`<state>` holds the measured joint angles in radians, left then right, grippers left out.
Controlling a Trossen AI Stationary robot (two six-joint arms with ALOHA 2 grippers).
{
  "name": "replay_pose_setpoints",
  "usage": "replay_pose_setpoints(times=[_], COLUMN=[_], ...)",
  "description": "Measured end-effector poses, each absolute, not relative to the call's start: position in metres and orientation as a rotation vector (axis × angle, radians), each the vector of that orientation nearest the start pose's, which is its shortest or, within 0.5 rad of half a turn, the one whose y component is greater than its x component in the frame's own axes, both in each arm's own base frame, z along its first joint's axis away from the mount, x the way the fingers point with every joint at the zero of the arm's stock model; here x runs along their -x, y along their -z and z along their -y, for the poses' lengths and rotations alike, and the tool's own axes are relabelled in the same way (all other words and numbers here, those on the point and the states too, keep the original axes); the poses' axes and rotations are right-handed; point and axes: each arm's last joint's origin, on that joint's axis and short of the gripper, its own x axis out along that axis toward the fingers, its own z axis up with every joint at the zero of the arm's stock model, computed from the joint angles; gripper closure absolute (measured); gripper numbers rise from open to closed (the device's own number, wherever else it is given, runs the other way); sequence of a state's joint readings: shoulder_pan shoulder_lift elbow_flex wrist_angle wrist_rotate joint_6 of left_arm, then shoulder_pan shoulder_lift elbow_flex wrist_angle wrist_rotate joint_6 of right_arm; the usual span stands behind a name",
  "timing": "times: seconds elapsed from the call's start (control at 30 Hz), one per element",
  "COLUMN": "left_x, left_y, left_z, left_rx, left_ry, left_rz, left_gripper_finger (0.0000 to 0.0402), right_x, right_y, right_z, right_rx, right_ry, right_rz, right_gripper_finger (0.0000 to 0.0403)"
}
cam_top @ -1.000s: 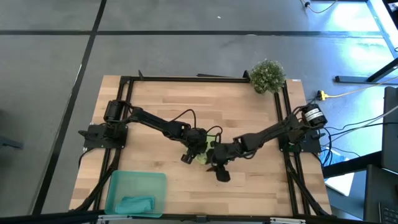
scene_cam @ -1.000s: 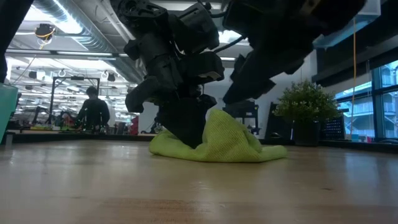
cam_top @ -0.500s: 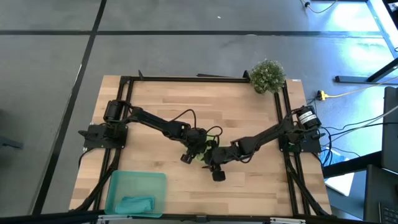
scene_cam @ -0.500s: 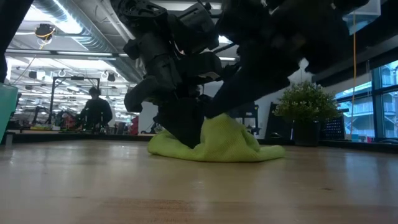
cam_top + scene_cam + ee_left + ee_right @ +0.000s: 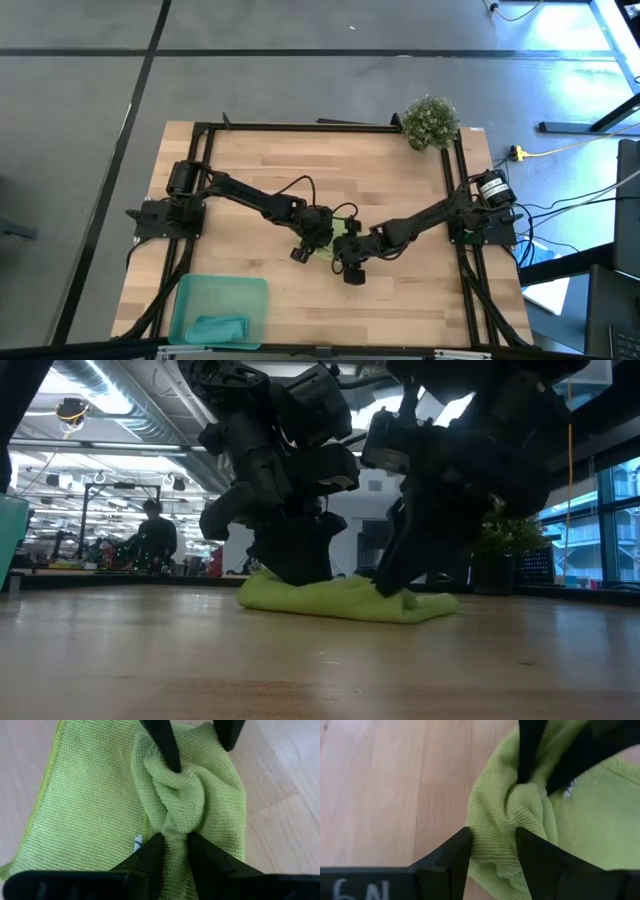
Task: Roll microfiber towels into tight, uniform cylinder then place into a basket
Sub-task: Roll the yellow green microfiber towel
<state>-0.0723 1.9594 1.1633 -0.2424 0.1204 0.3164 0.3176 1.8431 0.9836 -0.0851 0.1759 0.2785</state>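
The lime towel (image 5: 338,238) lies bunched on the table's middle, flat at one side and gathered into a ridge (image 5: 175,805). My left gripper (image 5: 174,851) is shut on the ridge's near end. My right gripper (image 5: 494,851) is open and faces it from the other side. Its fingers stand on either side of the same ridge (image 5: 512,812). The basket (image 5: 190,298) sits at the near left corner with the teal towel (image 5: 220,327) lying in it. My left gripper pinches the end of the lime towel's gathered ridge (image 5: 173,836) between its two fingers, several layers bunched. The fingers slant down from the table's left and lie along the ridge. The towel rests on the table. My right gripper's one fingertip (image 5: 173,766) presses into the ridge's other end from above. Its other finger (image 5: 227,735) stands beside the bunch, apart from it.
A bushy potted plant (image 5: 431,121) stands at the far right corner. A black frame rail (image 5: 300,127) runs round the table. The two arms meet close together over the towel (image 5: 340,600). Bare wood lies on all sides of it.
My right gripper has moved a little toward the table's left and come down onto the lime towel. The towel's raised hump has sunk low and flat against the table. My left gripper has kept its hold.
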Motion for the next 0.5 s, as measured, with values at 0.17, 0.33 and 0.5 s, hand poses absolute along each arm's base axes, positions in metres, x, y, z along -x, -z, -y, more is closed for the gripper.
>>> replay_pose_setpoints(times=[0.17, 0.33, 0.5], left_x=[-0.38, -0.375, -0.367], left_y=[-0.136, -0.162, -0.187], left_z=[0.031, 0.03, 0.029], left_rx=[-0.262, -0.277, -0.303], left_ry=[0.336, 0.313, 0.274], left_rz=[-1.004, -0.949, -0.918], left_gripper_finger=[0.0312, 0.0312, 0.0312], right_x=[-0.335, -0.332, -0.33], right_y=[-0.132, -0.129, -0.126], right_z=[-0.105, -0.104, -0.103], right_rx=[-0.028, -0.046, -0.062], right_ry=[0.004, 0.02, 0.031], right_rz=[-0.946, -0.964, -0.973], right_gripper_finger=[0.0241, 0.0241, 0.0241])
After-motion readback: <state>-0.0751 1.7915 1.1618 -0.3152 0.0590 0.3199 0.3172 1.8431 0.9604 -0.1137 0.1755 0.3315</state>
